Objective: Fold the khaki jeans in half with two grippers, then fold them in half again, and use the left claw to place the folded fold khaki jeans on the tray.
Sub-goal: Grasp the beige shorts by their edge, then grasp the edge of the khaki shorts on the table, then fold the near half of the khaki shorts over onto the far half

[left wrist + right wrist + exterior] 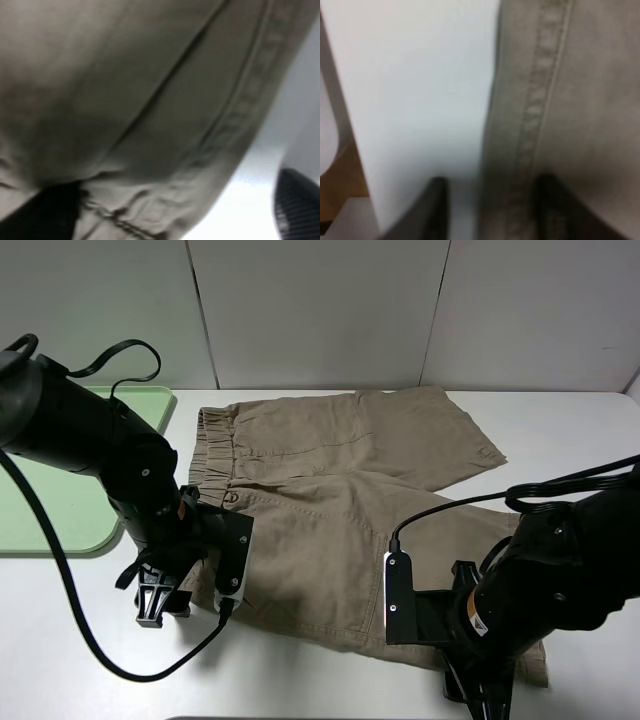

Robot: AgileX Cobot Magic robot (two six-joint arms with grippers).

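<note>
1. The left tool [160, 602] points down at the near waistband corner of the khaki shorts [330, 500]. On its wrist camera, one dark finger [42, 215] sits at the stitched edge. The other is out over the bare counter [267, 167], with white showing between it and the cloth. The jaws stand apart and nothing is pinched. The picture is blurred, so I can't tell whether the first finger is above or below the fabric.
2. The right tool [480, 695] is at the side edge of the near leg. Its fingers [436, 210] straddle the seamed edge, and a sliver of counter shows between one finger and the cloth. It is open, not clamped. This view is blurred too.
3. From above, the left arm hides the waistband corner and the right arm covers part of the near leg's hem.
4. The shorts lie spread flat on the counter, with the waistband toward the tray [60, 510] and the legs fanning away to the right.
5. The tray is cut off by the picture's left side and partly covered by the left arm. Only a narrow strip of counter separates it from the waistband.
6. The right tool works close to the counter's front edge. There is bare counter between the two arms in front and beyond the far leg. A black cable [80, 630] loops across the counter beside the left tool.
</note>
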